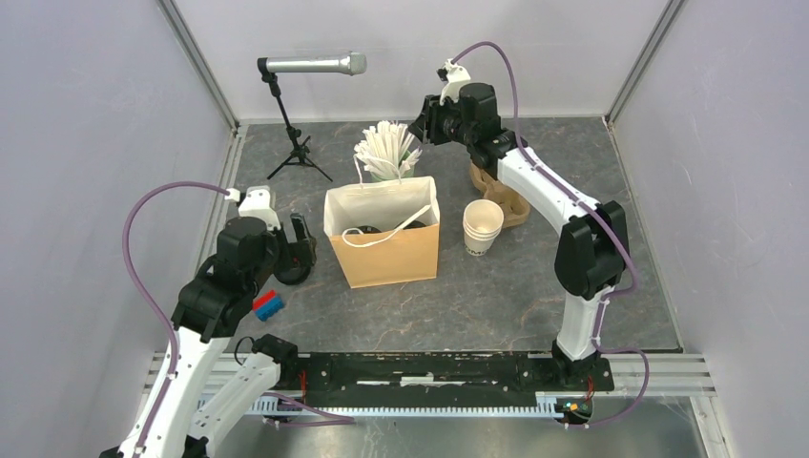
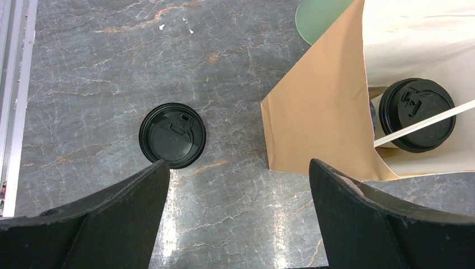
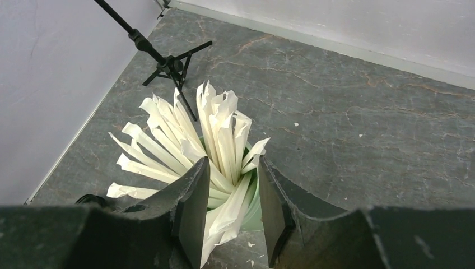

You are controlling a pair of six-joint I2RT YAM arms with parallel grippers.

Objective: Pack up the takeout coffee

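bagged cup's pale wall mostly hidden under its lid, so print cannot be made out from above. loose black lids lie on the worktop (image 2: 84, 67), well left of the paper bag (image 2: 319, 112) and apart from it. the top one is a round black plastic lid with a raised rim and a small sip tab. in the top view the left arm covers most of them. bagged coffee cup (image 2: 417, 115) stands inside the bag near the left wall, same black lid, crossed by a flat white handle strip (image 2: 425, 123). the bag's far side is cut off by the frame. bag is tan kraft outside, pale inside, its mouth open. worktop is grey, marble-veined, slightly glossy. left pincer (image 2: 240, 168) hangs above the worktop, fingers spread wide, nothing between them; loose lids lie just beyond its left fingertip. right pincer (image 3: 232, 168) hangs in the air to the right of the mint-green cup (image 3: 255, 213), fingers a narrow gap apart, with none of the white paper-wrapped sticks (image 3: 218, 134) between them. most of that cup is hidden behind the fingers and the fanned sticks.
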